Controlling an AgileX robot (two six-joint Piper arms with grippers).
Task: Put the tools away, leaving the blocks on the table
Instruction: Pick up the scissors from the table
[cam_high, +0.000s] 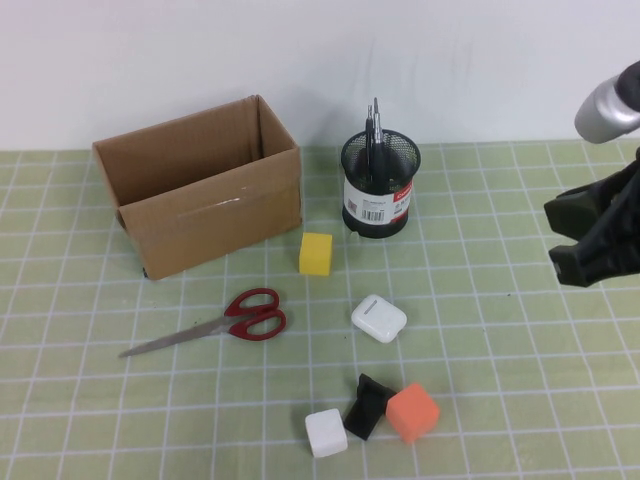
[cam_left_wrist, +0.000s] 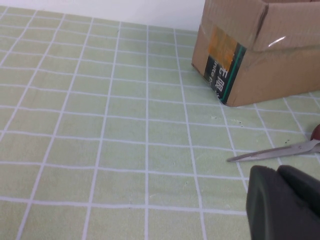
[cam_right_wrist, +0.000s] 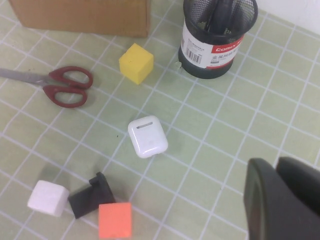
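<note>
Red-handled scissors (cam_high: 245, 317) lie flat on the green grid table (cam_high: 500, 330) in front of the box, blades pointing left. A screwdriver and a thin black rod (cam_high: 372, 128) stand in the black mesh cup (cam_high: 380, 190). The yellow block (cam_high: 315, 253) sits beside the box. The white block (cam_high: 326, 432), black wedge (cam_high: 367, 405) and orange block (cam_high: 412, 412) cluster near the front edge. My right gripper (cam_high: 572, 240) hovers at the far right, shut and empty. My left gripper (cam_left_wrist: 276, 170) is out of the high view; it is shut and empty, well above the table.
An open cardboard box (cam_high: 200, 195) stands at the back left. A white earbud case (cam_high: 378, 318) lies mid-table between the yellow block and the front cluster. Bare grid surface stretches along the left and right sides.
</note>
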